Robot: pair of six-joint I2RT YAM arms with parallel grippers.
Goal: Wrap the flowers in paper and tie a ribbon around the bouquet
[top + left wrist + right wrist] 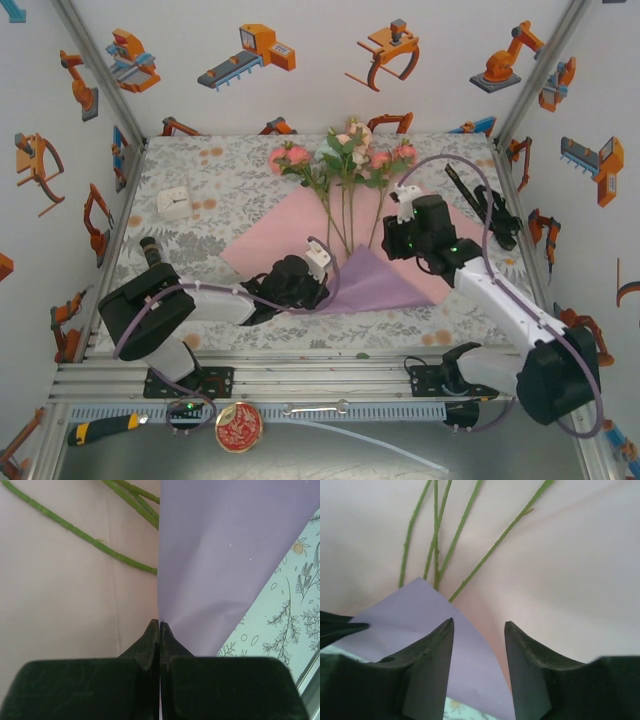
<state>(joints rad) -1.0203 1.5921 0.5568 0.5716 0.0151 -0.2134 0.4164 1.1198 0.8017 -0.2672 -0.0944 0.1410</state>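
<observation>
- Left gripper (159, 623) pinches the paper's (265, 245) folded lilac corner, jaws clamped together on it.
- Right gripper (479, 622) hovers above, jaws apart.
- Flowers (345, 155) lie on the pink face.
- Best drawn slowly across the stems (436, 540), without tearing.

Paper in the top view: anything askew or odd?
Only a fold: the near corner of the paper is turned over, lilac side up, across the stem ends of the flowers. The left gripper is shut on its edge. No tear or spill visible.
</observation>
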